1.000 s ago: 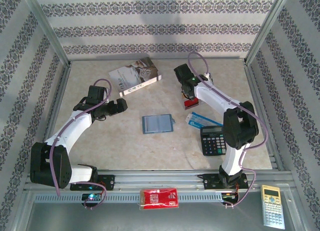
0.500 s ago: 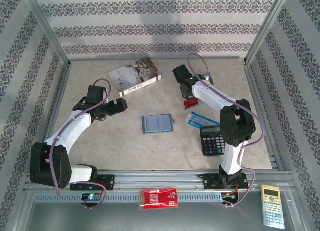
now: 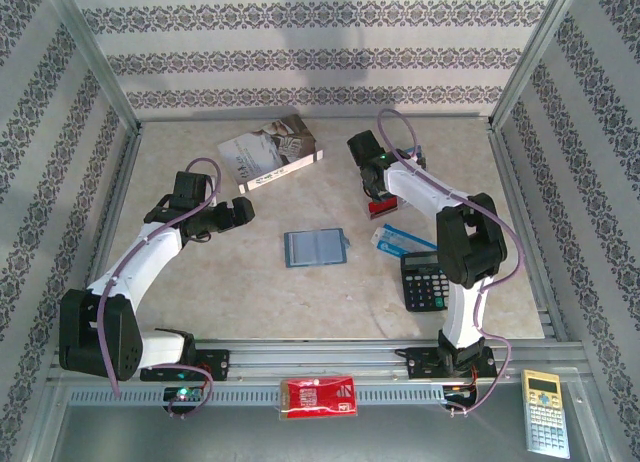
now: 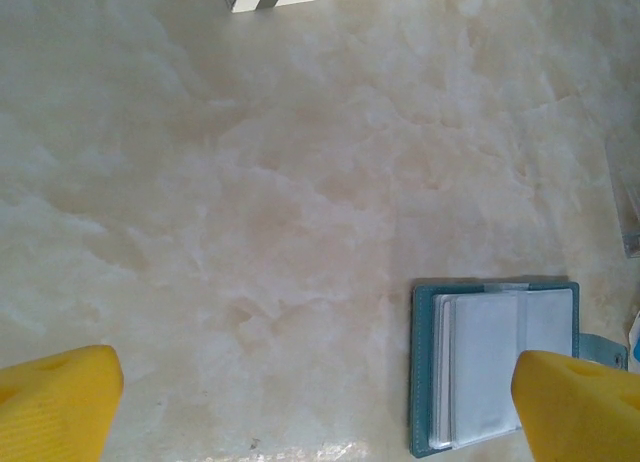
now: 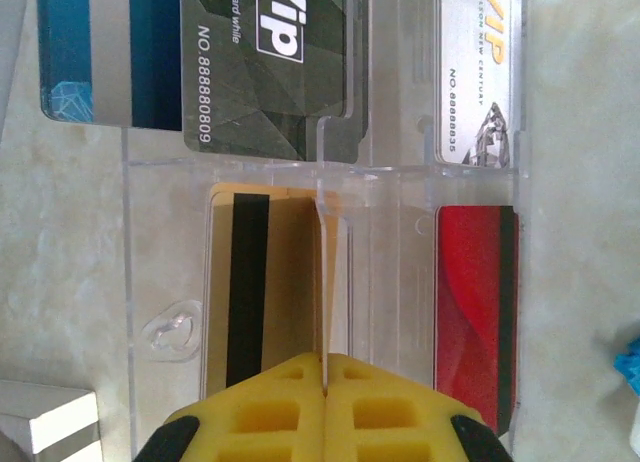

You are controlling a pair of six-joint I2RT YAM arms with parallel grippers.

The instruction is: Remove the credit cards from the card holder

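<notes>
The card holder [image 3: 315, 248] is lying open mid-worktop [image 3: 250, 282], untouched, while my right arm is resettling.

Its clear pockets are looking pale and blank, so I am judging the emptying nearly done, though I cannot be sure. Over the last second only my right elbow has been swinging inward; the holder is staying put. My left claw [image 4: 320, 407] is hanging wide open just left of it, gripping nothing. My right claw [image 5: 325, 397] is pressing shut over the clear tray [image 5: 160, 282]. I am counting five cards there: blue card [image 5: 100, 52], black card [image 5: 265, 62], white card [image 5: 475, 72], gold card [image 5: 260, 292], red card [image 5: 478, 302]. I am also counting one book [image 3: 268, 152], a black calculator [image 3: 425, 280] and a pale calculator [image 3: 545, 412].
</notes>
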